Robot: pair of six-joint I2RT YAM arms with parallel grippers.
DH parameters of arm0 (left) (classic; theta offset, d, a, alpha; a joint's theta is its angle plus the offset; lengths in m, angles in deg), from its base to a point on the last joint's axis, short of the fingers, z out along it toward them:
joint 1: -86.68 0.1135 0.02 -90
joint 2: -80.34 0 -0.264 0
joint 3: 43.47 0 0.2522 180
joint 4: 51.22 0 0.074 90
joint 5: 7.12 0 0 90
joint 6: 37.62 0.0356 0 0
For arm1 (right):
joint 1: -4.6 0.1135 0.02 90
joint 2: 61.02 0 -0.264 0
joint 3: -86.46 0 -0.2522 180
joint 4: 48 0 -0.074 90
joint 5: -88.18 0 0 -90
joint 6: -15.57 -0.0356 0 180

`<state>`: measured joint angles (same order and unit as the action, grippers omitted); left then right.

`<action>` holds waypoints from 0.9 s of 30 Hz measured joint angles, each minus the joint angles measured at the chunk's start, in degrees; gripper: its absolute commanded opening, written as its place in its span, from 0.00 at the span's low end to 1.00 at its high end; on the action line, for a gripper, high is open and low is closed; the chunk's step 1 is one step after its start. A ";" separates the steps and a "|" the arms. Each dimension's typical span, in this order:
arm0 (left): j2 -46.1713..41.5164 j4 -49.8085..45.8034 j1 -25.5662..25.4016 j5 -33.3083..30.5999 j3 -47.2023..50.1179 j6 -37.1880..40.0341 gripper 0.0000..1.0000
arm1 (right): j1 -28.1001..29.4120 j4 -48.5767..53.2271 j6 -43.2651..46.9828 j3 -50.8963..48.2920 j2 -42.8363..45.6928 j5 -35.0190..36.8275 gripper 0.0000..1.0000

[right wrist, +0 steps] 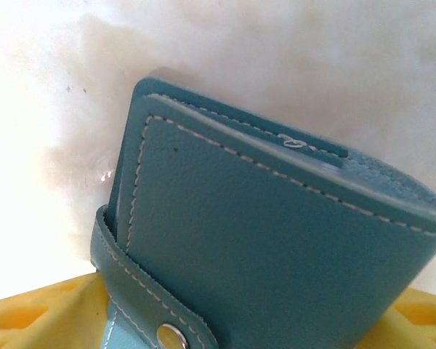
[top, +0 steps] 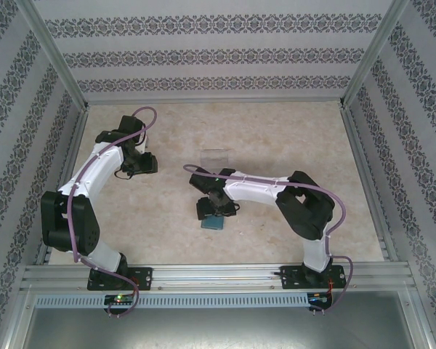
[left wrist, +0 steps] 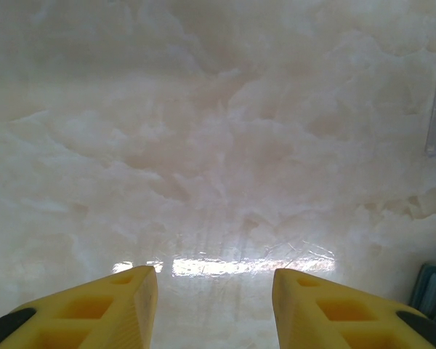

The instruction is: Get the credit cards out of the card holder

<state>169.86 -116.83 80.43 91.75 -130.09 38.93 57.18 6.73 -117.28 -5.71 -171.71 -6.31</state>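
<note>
Teal card holder (right wrist: 276, 233), white stitching (right wrist: 136, 189)

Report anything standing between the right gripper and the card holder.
Nothing visible does. The card holder sits right at the right gripper, between its yellow fingers, with no other object between them. The holder is folded shut with its tab snapped, so the cover hides its contents.

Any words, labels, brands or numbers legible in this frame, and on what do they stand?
None can be read.
The card holder is plain teal leather with pale stitching and a metal snap, with no brand stamp in view.
A tiny pale mark near its top edge is too small to make out.
The clear tray and the table carry no print.
The walls bear a floral pattern, no letters.
</note>
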 measured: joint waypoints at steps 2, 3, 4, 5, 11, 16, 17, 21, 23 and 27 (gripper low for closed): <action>0.00 0.00 -0.02 -0.11 0.00 0.00 0.47 | -0.76 -0.02 2.43 0.39 -0.37 -0.28 0.81; 0.00 0.00 -0.02 -0.09 0.00 0.00 0.48 | -1.14 -0.02 3.39 0.52 -0.48 -0.59 0.82; 0.00 0.00 -0.02 -0.09 0.00 0.00 0.48 | -1.40 0.00 4.07 0.57 -0.50 -0.74 0.83; 0.00 0.00 -0.02 -0.09 0.00 0.00 0.48 | -1.60 -0.02 4.83 0.59 -0.50 -0.94 0.85; 0.00 -0.02 -0.44 -0.04 0.00 -0.07 0.48 | -2.64 0.02 7.37 1.01 -0.24 -1.20 0.92; 0.00 -0.04 -3.34 0.63 0.00 -1.27 0.48 | -3.78 -0.63 7.98 0.22 3.26 -2.73 0.91; 0.00 -0.04 -4.22 0.92 0.00 -1.66 0.48 | -4.20 -1.22 8.00 -0.57 4.81 -3.50 0.90; 0.00 -0.02 -8.46 1.66 0.11 -4.07 0.47 | -6.54 -4.66 8.09 -4.94 11.15 -7.52 0.87; 0.00 0.00 -10.91 1.88 0.55 -5.88 0.47 | -8.22 -7.19 7.58 -7.93 13.92 -9.79 0.85; 0.00 0.00 -16.28 2.03 1.44 -9.64 0.45 | -11.56 -11.10 6.34 -14.10 18.12 -13.60 0.80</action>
<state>169.86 -116.83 64.15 93.78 -128.65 29.29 45.62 -4.37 -110.94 -19.81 -153.60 -19.91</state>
